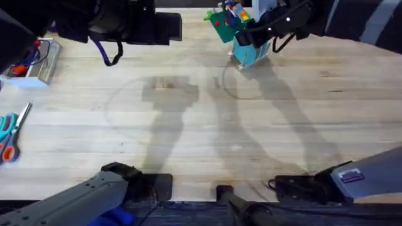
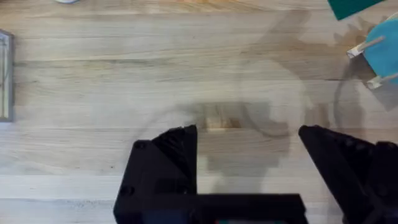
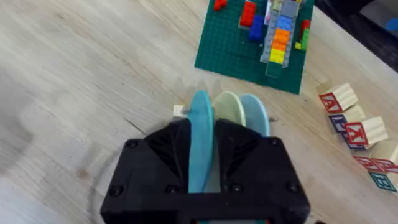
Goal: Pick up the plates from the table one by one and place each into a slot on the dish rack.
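Dish rack (image 3: 180,112) holding three upright plates, right fingers (image 3: 200,163) opening around teal-blue plate (image 3: 200,134), left fingers (image 2: 249,165) spread, empty

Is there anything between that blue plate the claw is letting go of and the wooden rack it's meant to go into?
Nothing visible does. The right gripper is releasing the teal-blue plate upright, already at the dish rack, right beside the cream-yellow plate and a paler blue plate standing there.

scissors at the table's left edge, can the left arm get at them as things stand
Probably yes: the scissors lie alone on bare table on that arm's side, and the left gripper hangs open and unloaded.
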Tool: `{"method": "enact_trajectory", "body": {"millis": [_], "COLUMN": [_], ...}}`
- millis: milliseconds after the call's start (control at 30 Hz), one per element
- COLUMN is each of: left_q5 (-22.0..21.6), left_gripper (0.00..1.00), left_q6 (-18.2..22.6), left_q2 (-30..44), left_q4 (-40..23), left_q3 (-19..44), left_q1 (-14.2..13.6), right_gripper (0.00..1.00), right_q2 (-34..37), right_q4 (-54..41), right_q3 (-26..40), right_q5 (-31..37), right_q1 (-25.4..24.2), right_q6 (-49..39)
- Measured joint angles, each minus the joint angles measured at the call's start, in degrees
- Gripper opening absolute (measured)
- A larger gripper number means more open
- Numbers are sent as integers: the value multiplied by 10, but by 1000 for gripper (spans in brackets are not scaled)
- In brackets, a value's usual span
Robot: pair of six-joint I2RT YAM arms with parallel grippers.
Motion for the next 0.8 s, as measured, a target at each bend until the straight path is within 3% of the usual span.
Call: {"method": "enact_trajectory", "body": {"millis": [200,400,467,500,533,567,800], "left_q5": [0,0,0,0,0,0,0], "left_gripper": [994,995,995,995,995,994,995], "left_q6": [0,0,0,0,0,0,0], "left_q2": [0,0,0,0,0,0,0], "left_q4": [0,0,0,0,0,0,0], "left_q3": [0,0,0,0,0,0,0], "left_q1": [0,0,0,0,0,0,0], "right_gripper": [306,397,494,629,968,995,995], "right_q2": [-14,-75,-100,-113,-152,-195,-297], "right_q4": [6,5,-3,-9,-37,-80,-224], "right_q3": [0,0,0,0,0,0,0], "right_q5": [0,0,1,0,2,2,14], "right_q1": [0,0,0,0,0,0,0], "right_q6": [0,0,0,0,-4,-4,-4]}}
